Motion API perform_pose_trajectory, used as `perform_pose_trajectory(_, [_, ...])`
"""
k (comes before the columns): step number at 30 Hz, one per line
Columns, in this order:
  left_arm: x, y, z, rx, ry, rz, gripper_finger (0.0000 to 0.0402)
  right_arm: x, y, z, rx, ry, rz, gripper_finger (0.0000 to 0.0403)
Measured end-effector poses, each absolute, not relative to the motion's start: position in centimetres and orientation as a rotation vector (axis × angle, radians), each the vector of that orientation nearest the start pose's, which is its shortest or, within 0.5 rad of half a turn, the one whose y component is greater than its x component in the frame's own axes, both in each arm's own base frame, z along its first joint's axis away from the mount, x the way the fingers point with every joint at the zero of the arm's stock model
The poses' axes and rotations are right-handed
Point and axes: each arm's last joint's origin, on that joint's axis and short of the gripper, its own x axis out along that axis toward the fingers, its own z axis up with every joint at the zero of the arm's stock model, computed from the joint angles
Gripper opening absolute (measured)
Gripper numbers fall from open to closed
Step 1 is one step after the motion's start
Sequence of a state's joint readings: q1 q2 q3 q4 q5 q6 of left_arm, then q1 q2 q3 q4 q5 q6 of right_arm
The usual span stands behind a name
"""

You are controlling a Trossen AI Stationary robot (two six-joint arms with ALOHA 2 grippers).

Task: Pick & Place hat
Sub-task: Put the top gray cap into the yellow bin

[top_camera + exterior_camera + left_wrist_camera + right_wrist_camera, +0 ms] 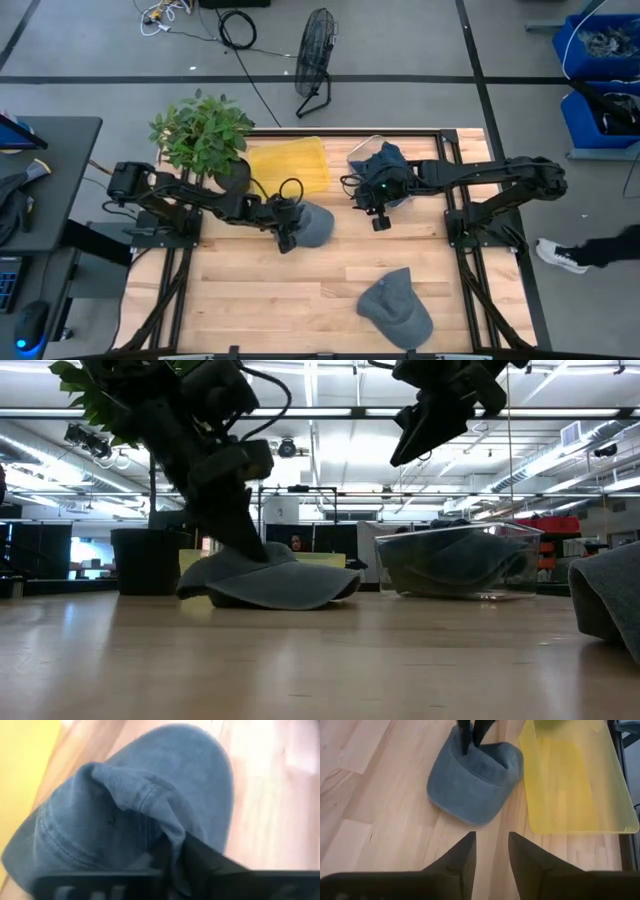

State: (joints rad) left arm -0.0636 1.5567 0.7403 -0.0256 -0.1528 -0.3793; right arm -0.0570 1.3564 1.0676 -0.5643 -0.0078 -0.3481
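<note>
Left gripper point(288, 240): closed on a pinched fold of the grey hat point(312, 224), low on the desk point(250, 290), likely to lift it.
Hat position: mid-desk, just near of the yellow tray point(290, 165).
Right gripper point(380, 222): raised, fingers slightly apart, empty, beside the clear bin point(372, 150) holding dark cloth.
Second hat point(398, 308): near edge, right.
Room: plant point(200, 132) far left; fan point(316, 60) on the floor.

Blue-grey denim hat point(314, 224), second same-colour hat point(398, 307). Yellow tray point(290, 164), pale wood-grain table point(260, 290). Green plant point(200, 130), clear bin point(372, 145), black arms.
</note>
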Motion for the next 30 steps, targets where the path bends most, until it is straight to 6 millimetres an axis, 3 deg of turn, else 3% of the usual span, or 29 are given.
perform_pose_trajectory(2, [29.3,-1.5,16.6,-0.274,0.755,0.229,0.0014,28.0,-1.6,27.5,-0.299,0.851,0.103,0.0114])
perform_pose_trajectory(9, [29.0,-1.6,20.3,-0.295,0.547,0.211,0.0006,28.4,-1.6,27.0,-0.296,0.872,0.106,0.0114])
perform_pose_trajectory(14, [28.2,-0.3,22.3,-0.221,0.433,0.391,0.0012,28.5,-1.6,26.7,-0.289,0.886,0.106,0.0114])
perform_pose_trajectory(20, [27.8,2.2,22.4,-0.124,0.415,0.643,0.0009,28.4,-1.6,26.7,-0.268,0.890,0.098,0.0114])
perform_pose_trajectory(30, [26.6,6.1,21.6,-0.109,0.512,0.846,0.0009,28.4,-1.6,26.7,-0.259,0.897,0.097,0.0114])
